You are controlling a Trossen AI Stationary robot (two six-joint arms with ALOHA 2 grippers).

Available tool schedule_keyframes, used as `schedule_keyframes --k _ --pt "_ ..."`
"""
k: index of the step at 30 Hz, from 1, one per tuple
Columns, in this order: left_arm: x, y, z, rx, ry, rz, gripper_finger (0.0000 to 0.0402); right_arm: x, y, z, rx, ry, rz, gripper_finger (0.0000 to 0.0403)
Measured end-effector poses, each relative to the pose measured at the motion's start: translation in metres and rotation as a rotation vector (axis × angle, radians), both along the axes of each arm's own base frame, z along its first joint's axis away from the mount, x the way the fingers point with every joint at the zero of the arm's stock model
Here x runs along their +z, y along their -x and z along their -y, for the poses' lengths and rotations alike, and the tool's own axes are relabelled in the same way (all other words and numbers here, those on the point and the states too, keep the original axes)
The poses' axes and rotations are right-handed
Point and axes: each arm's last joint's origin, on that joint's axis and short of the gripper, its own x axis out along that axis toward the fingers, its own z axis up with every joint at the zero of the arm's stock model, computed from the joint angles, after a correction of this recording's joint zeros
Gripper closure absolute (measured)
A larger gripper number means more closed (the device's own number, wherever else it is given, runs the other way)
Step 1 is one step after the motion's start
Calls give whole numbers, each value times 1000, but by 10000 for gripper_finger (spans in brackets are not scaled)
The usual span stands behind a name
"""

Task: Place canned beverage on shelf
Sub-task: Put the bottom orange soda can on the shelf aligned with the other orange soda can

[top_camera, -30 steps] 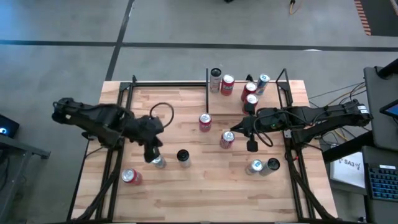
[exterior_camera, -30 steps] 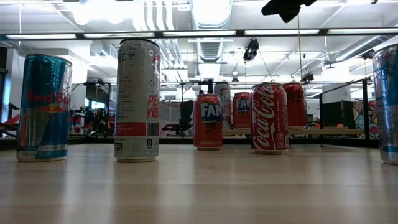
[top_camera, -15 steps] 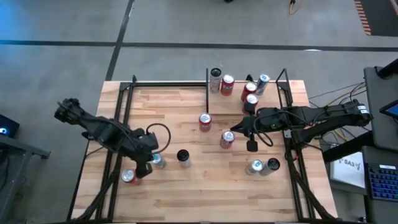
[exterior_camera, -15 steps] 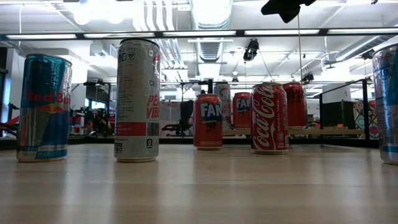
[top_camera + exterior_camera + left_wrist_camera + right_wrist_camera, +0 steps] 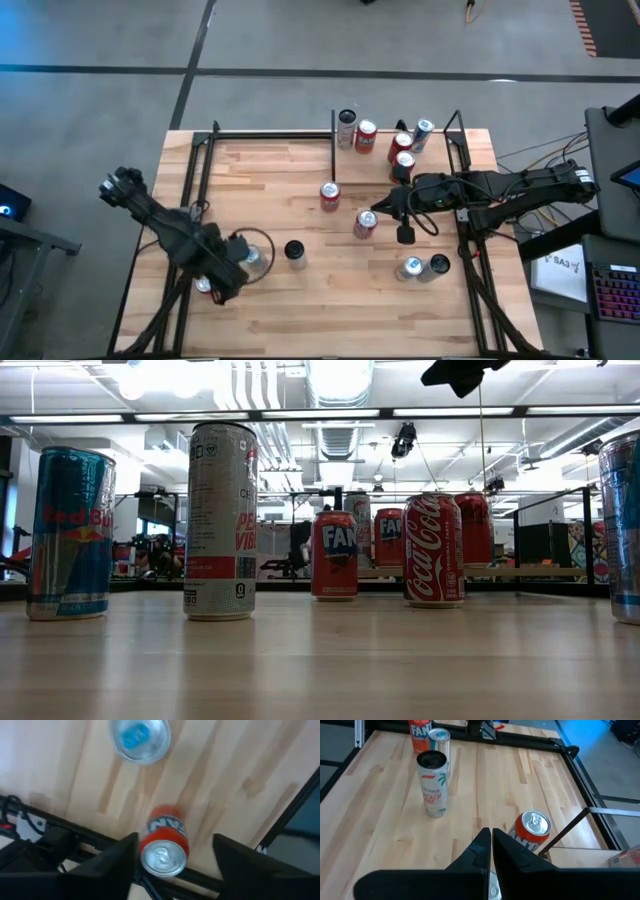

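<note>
Table (image 5: 300, 310): light butcher-block wood, pale strips with darker streaks. Shelf (image 5: 440, 140): same light wood, thin black rods and posts. Both arms black; left fingers (image 5: 115, 865) and right fingers (image 5: 472, 852) dark. Fanta can (image 5: 164, 847): orange-red body, white lettering on blue, silver top. Can beside it (image 5: 141, 737): silver top, blue tab. Red Bull can (image 5: 70, 532): blue and silver, red lettering. Tall can (image 5: 221, 520): white-grey with a red band and red print. Coke can (image 5: 434, 550): red, white script. Celsius can (image 5: 433, 782): white, red text, green palm print, black top. Floor (image 5: 300, 40): grey with dark lines.
</note>
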Motion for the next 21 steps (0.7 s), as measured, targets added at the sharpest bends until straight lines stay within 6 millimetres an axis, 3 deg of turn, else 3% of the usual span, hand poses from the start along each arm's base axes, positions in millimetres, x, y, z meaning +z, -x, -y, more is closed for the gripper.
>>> schedule_keyframes --k 4,7,16,21 --pt "-12 1 19 -80 -19 -34 91 -2 1 0 -2 -5 -27 394" --pt "-18 7 29 -94 -40 -56 69 -4 2 0 -11 -21 -40 394" --pt "-31 40 45 -46 -109 -70 89 -15 2 0 -25 -38 -71 394" --pt "-39 47 48 -17 -134 -65 91 -23 2 0 -39 -54 -96 394"
